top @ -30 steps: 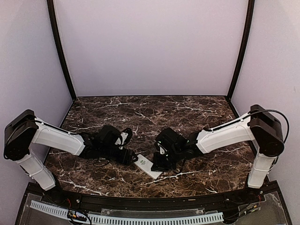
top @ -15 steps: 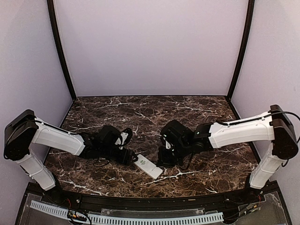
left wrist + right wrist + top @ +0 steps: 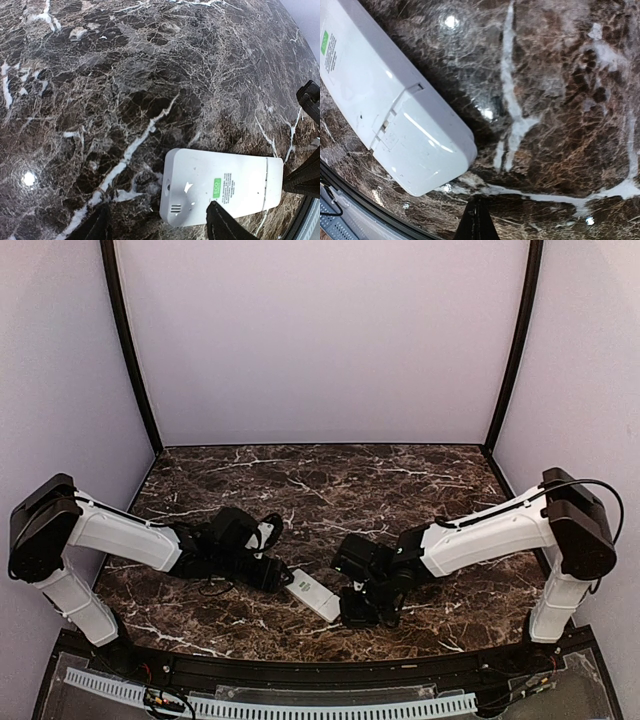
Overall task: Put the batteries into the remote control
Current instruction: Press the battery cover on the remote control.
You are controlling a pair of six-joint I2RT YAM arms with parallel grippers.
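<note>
Top view
- remote control [image 3: 313, 594]: a white slab lying flat on the table [image 3: 400, 480], close to its front edge, set at a slant between the two arms.
- left claw [image 3: 281, 580]: low over the table at the remote control's left end; its spread cannot be told from up here.
- right claw [image 3: 358, 612]: low at the remote control's right end, just beside it; its spread also cannot be told here.

Left wrist view
- remote control [image 3: 225, 185]: plain back uppermost, with a green sticker [image 3: 216, 186] and small print beside it.
- left claw [image 3: 160, 225]: wide. One finger [image 3: 97, 227] stands over bare table, the other [image 3: 222, 225] in front of the remote control's near edge. The remote control's rounded end lies between them and nothing is gripped.
- right arm: dark parts show at the right edge, past the remote control's far end.

Right wrist view
- remote control [image 3: 395, 115]: fills the upper left, back up, rounded end toward the lower middle.
- right claw [image 3: 476, 217]: fingers pressed together to one narrow tip with nothing between them, over the table near the remote control's end and apart from it.
</note>
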